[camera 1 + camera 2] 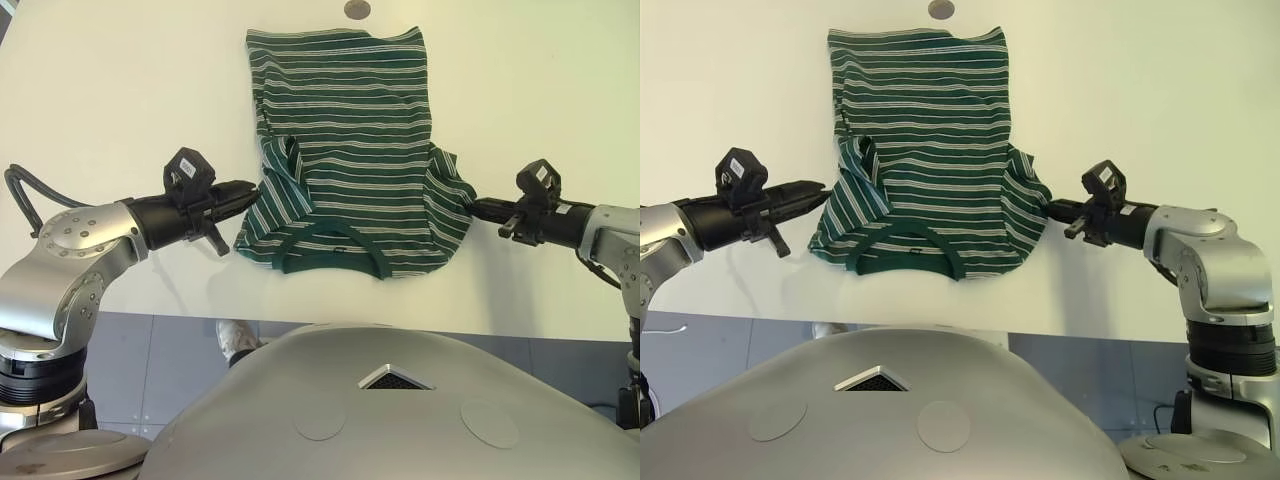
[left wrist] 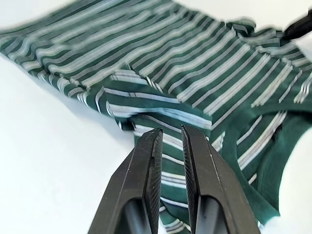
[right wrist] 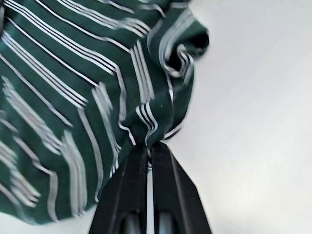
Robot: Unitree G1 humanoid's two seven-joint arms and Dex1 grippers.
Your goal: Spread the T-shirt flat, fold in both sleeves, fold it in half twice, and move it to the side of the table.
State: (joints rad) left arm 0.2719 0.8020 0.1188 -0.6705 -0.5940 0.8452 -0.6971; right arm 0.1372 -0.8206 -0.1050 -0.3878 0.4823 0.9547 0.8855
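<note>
The dark green T-shirt with thin white stripes [image 1: 350, 130] lies on the white table [image 1: 120, 90], collar towards the robot and hem far away, so its long axis runs straight out from the robot, between the two arms; the cloth is rumpled near the shoulders. The left gripper [image 1: 252, 190] sits at the edge of the left sleeve [image 1: 275, 195], fingers a narrow slit apart with no cloth visibly between them; the shirt lies just beyond its tips. The right gripper [image 3: 150, 145] is pinched together on the edge of the right sleeve [image 1: 450, 185]. Each arm is nearest its own sleeve. Count: one T-shirt, two sleeves, two grippers, one small grey round disc [image 1: 357, 9] beyond the hem.
</note>
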